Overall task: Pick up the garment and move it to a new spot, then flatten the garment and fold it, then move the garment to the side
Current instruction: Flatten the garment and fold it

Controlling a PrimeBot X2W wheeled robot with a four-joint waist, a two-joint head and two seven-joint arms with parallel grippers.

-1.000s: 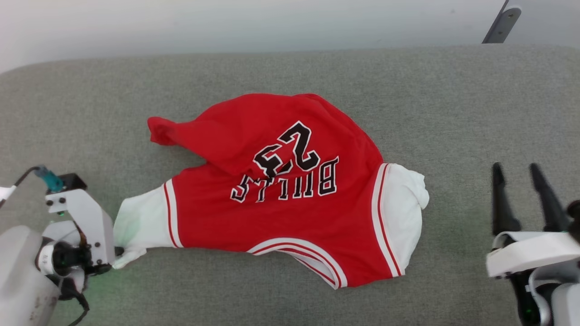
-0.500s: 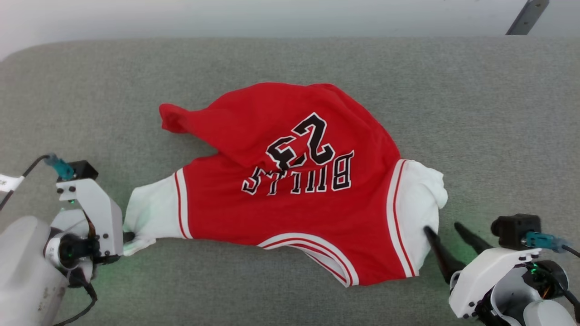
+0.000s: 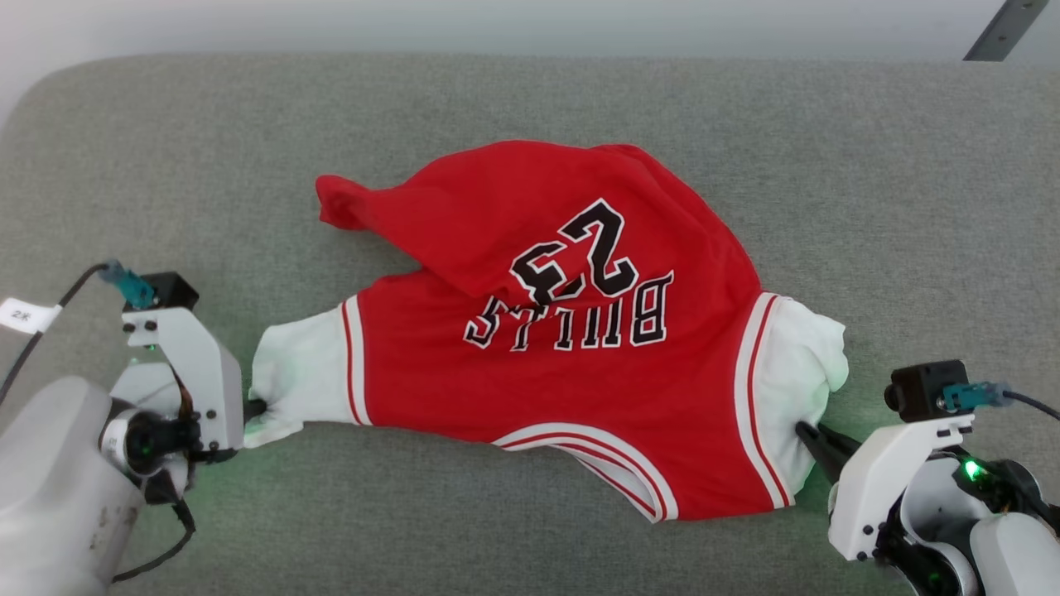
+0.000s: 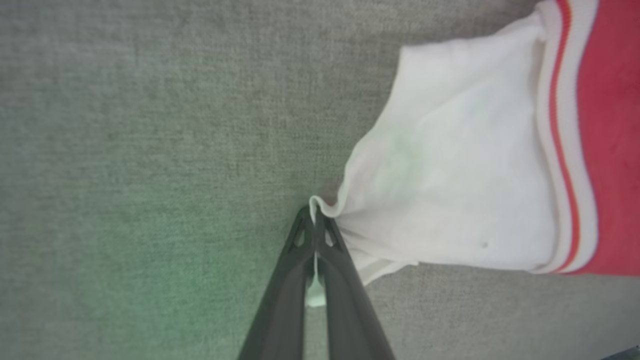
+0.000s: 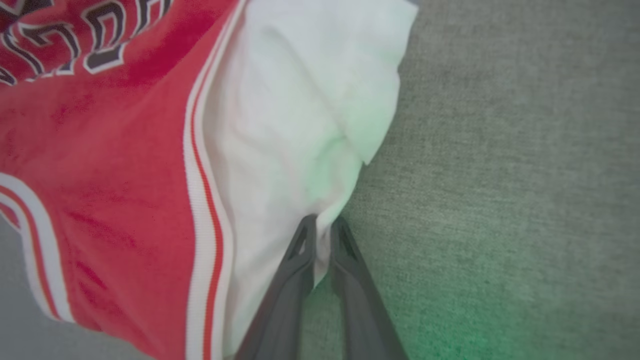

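Across grey padding (image 3: 166, 165) we hold the Bulls jersey (image 3: 538, 372), left gripper (image 4: 313, 217) clamped on a sleeve sliver at its tip and right gripper still closing on the other sleeve, so tugging could slip it free.

a grey woven fabric surface (image 3: 530, 91), its far left corner rounded, with faint green glow at both near sides. beyond its far edge lie a pale strip (image 3: 497, 25) and a dark slanted bar (image 3: 1000, 30).

The whole jersey (image 3: 563, 372) and grey fabric surface (image 3: 207, 165) are seen from above by the head camera. The left sleeve (image 4: 450, 175) and right sleeve (image 5: 300, 125), shared with that view, are each viewed closely along a wrist camera's jaws.
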